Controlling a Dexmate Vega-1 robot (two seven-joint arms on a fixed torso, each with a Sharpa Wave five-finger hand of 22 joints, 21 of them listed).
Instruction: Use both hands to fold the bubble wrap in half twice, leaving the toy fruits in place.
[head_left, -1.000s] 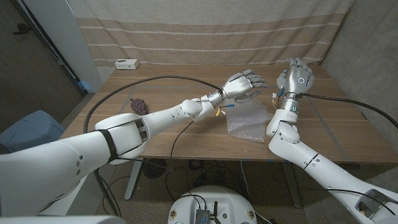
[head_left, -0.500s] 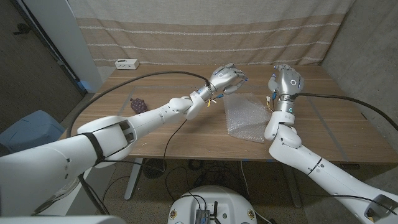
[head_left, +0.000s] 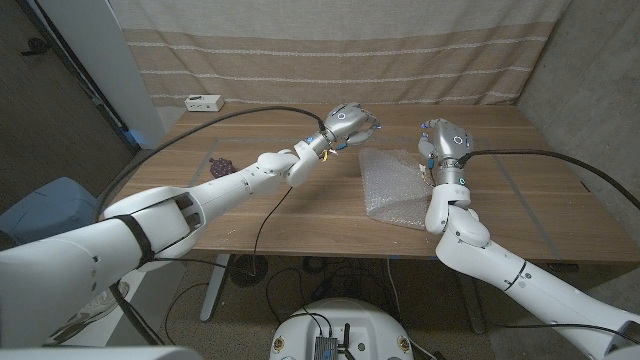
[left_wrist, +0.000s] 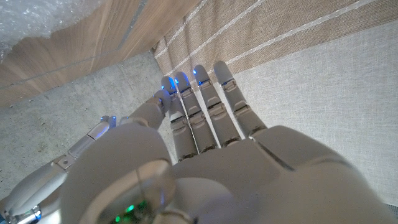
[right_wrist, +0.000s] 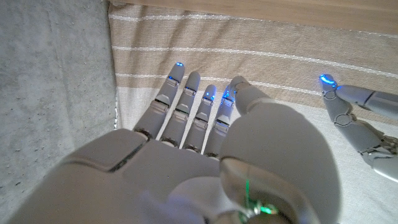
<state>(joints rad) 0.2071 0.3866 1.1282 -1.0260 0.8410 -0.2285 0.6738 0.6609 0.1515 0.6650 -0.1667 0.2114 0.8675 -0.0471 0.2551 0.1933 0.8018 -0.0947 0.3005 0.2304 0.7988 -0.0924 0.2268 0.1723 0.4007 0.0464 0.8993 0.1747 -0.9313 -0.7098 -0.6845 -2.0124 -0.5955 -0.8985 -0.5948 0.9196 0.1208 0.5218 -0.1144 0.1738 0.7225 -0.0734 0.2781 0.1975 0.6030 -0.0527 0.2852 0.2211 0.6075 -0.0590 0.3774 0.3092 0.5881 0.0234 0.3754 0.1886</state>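
Note:
The clear bubble wrap (head_left: 400, 190) lies crumpled on the wooden table (head_left: 300, 215), right of the middle, and a corner of the bubble wrap (left_wrist: 37, 15) is in the left wrist view. My left hand (head_left: 350, 121) hangs in the air beyond its far left corner, fingers partly curled, holding nothing. My right hand (head_left: 446, 140) is raised over the wrap's far right part, also with partly curled fingers and nothing in it. In the wrist views the left hand (left_wrist: 205, 155) and the right hand (right_wrist: 205, 155) point at the striped curtain. A purple toy grape bunch (head_left: 221, 168) sits far left.
A small white box (head_left: 203, 101) stands at the table's far left edge. The striped curtain (head_left: 330, 50) hangs close behind the table. Black cables (head_left: 240, 125) run along both arms above the tabletop. My left hand's fingertips (right_wrist: 354, 118) appear in the right wrist view.
My left hand has swung left and away from above the wrap. My right hand has come down and left toward the wrap's far edge. The wrap and grapes have stayed put.

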